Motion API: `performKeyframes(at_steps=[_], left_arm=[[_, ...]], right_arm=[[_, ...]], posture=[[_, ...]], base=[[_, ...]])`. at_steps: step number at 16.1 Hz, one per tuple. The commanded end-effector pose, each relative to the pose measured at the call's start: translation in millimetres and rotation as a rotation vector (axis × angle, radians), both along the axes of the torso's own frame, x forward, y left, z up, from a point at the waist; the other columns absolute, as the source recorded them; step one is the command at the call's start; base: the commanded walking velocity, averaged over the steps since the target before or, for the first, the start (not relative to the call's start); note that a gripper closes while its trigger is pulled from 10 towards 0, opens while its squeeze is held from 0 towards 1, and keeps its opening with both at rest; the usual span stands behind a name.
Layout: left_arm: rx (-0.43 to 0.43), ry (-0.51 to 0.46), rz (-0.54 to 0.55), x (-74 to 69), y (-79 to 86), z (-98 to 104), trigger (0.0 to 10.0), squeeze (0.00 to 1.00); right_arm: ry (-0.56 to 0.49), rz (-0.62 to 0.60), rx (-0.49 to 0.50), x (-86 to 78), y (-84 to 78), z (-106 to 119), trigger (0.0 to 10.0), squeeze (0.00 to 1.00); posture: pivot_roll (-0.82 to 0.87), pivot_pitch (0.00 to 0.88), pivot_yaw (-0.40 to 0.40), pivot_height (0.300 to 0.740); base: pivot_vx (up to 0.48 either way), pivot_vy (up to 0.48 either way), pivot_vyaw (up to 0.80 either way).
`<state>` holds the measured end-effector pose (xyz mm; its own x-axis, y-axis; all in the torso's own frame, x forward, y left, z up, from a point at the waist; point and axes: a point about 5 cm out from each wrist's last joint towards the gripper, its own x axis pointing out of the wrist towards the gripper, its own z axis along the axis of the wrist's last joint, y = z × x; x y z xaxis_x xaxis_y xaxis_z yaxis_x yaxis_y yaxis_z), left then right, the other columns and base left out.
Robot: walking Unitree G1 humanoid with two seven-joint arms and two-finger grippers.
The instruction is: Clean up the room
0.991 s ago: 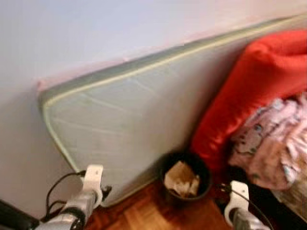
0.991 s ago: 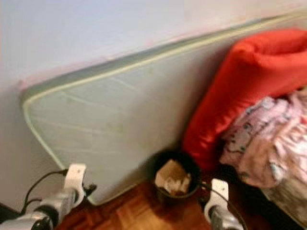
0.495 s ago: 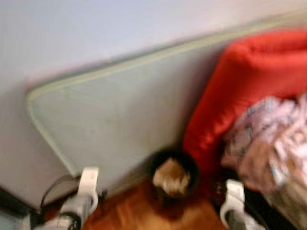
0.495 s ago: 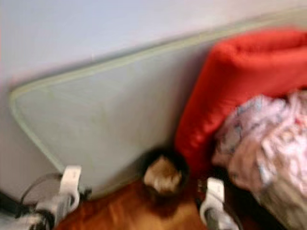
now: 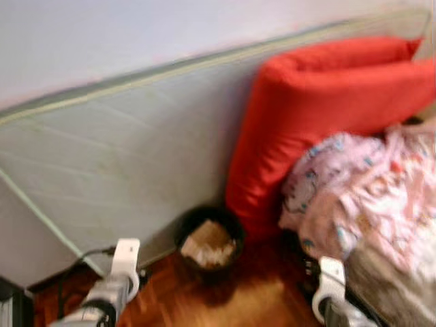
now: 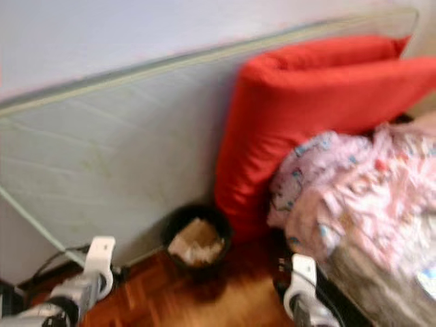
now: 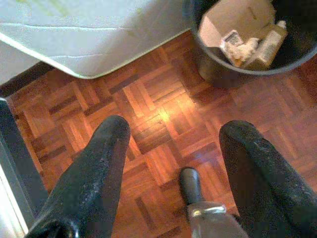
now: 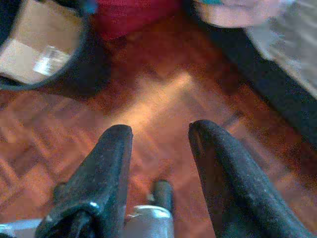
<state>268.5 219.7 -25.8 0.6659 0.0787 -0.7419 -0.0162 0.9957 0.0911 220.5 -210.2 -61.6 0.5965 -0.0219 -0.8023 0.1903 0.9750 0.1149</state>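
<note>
Probably scouting for clutter: hovering left hand and right hand spread, empty, over parquet floor; facing bin beside red cushion; next, reaching pink bedclothes.

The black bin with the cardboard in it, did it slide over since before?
No. The black bin sits at the foot of the mattress beside the red cushion, as earlier. The whole picture shifted left together, so the camera turned.
</note>
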Motion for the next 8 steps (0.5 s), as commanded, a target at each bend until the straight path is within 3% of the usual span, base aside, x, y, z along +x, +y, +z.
performKeyframes(at_steps=[1,4,6,8], left_arm=[[-0.006,-0.002,0.001,-1.6,-0.6,-1.5,10.0,0.00],[0.002,-0.041,0.026,-3.8,-0.7,-2.9,10.0,0.00],[-0.036,-0.159,0.081,-3.2,-1.3,-0.2,10.0,0.00],[-0.022,-0.223,0.085,-2.7,-0.3,2.6,10.0,0.00]], right_arm=[[0.002,0.009,-0.014,0.5,-2.6,0.8,10.0,0.00],[-0.030,0.050,-0.034,0.1,-3.5,1.3,10.0,0.00],[-0.132,0.051,-0.074,3.8,-6.1,6.1,10.0,0.00],[-0.213,0.041,-0.072,6.5,-6.4,10.2,10.0,0.00]], posture=[[-0.08,0.000,-0.005,0.740],[-0.08,0.000,-0.006,0.740],[-0.10,0.000,-0.001,0.740],[-0.11,0.000,0.001,0.740]], base=[[0.000,-0.360,0.00],[0.000,0.000,0.00],[0.000,0.000,0.00],[0.000,0.000,0.00]])
